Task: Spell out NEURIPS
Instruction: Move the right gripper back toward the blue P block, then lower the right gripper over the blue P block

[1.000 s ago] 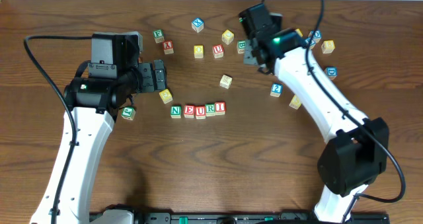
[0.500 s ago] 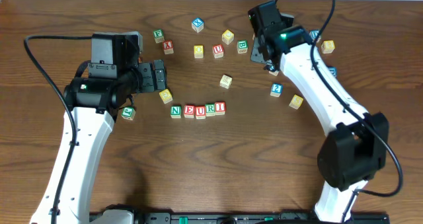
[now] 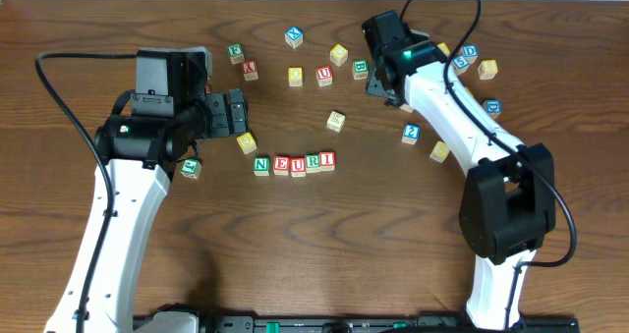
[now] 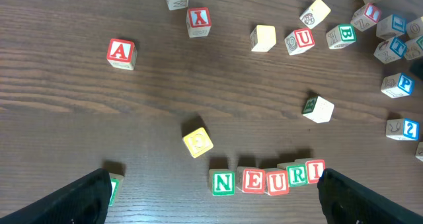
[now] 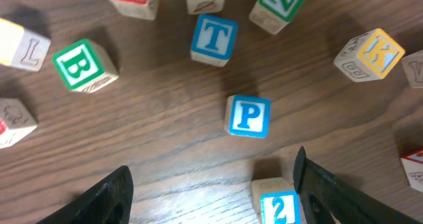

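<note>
left arm (image 3: 110, 215): white links, black joints | right arm (image 3: 457, 102): same, green light | cables (image 3: 59, 87): black

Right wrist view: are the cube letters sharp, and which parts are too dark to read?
Right wrist view: the pale wooden cube with a blue P is sharp; the right gripper's black fingers are dark, without detail. Overhead view: even light.

The right pincer (image 5: 213, 168) has opened wider as its arm (image 3: 452, 107) shifted
</note>
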